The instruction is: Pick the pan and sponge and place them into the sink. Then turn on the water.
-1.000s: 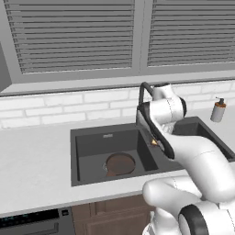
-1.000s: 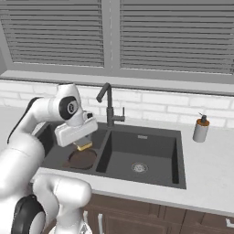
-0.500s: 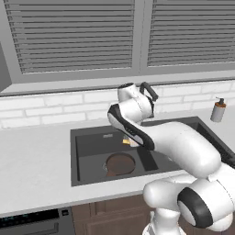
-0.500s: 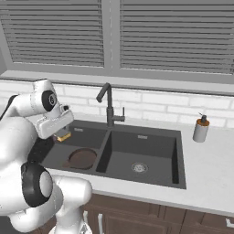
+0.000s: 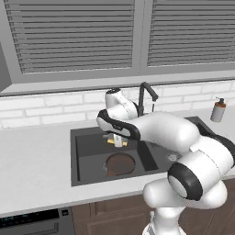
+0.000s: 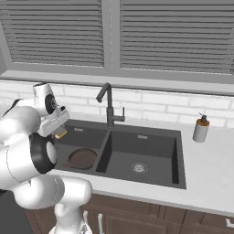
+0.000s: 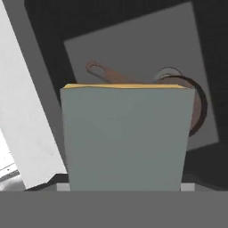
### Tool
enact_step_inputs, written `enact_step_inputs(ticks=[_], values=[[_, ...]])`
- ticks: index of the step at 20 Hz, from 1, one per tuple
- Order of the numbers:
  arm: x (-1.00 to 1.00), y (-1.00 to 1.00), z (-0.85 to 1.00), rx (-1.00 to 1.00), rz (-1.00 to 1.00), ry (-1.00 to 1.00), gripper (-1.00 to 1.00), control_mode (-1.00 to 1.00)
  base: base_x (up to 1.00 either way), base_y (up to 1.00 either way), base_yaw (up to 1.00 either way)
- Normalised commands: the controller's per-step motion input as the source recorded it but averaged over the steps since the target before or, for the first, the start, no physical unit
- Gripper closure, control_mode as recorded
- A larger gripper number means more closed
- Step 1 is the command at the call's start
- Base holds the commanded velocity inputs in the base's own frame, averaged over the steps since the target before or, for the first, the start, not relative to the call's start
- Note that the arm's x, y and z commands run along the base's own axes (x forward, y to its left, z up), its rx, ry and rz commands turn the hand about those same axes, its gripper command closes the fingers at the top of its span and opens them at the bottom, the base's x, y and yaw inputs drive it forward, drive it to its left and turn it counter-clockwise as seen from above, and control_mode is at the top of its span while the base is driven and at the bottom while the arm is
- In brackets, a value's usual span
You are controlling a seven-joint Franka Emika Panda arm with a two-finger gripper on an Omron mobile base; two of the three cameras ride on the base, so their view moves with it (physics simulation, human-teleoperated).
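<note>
Sponge [image 7: 124,136]: nearest item in the hand view, its greenish-grey face toward the camera with a thin yellow edge along the top. In the base views a small yellow piece [image 5: 111,141] shows under the hand, held in the air above the left basin, clear of the basin floor.
Gripper [image 5: 118,140]: over the rear part of the left basin, pointing down; jaws set apart and pinching the sponge between them. Fingertips hidden behind the sponge in the hand view.
Pan [image 5: 120,164]: round, dark brown, lying flat on the floor of the left basin, below and in front of the sponge. In the hand view its slim handle [image 7: 104,72] with loop hole sticks out past the sponge's top edge, and the round rim [image 7: 198,107] shows at the sponge's right side.
Sink [image 6: 151,151]: dark grey, double basin, set in the counter. The right basin holds a round metal drain [image 6: 139,167].
Counter [image 5: 32,165]: pale, speckled, surrounding the sink on all sides.
Faucet [image 6: 108,106]: tall, thin, black, angular spout, standing behind the divider between the basins. No water seen running.
Soap bottle [image 6: 200,128]: small pump bottle, upright on the counter at the sink's far right corner, well apart from the gripper.
Backsplash [image 6: 155,106]: white brick tiles behind the counter.
Window blinds [image 5: 73,36]: grey, slatted, above the backsplash, farthest back.
</note>
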Motion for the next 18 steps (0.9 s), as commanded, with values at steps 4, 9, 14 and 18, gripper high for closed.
enact_step_inputs(ticks=[4,9,14,18], values=[[0.68,0.11,-0.71,0.01,0.04,0.00,1.00,-1.00,0.00,0.00,0.00],[0.40,0.27,-0.77,-0.03,0.00,0.00,1.00,-1.00,0.00,0.00,0.00],[0.33,0.14,-0.61,-0.11,0.00,0.04,1.00,-1.00,0.00,0.00,0.00],[0.45,0.00,-0.44,-0.11,0.00,0.08,1.00,-1.00,0.00,0.00,0.00]])
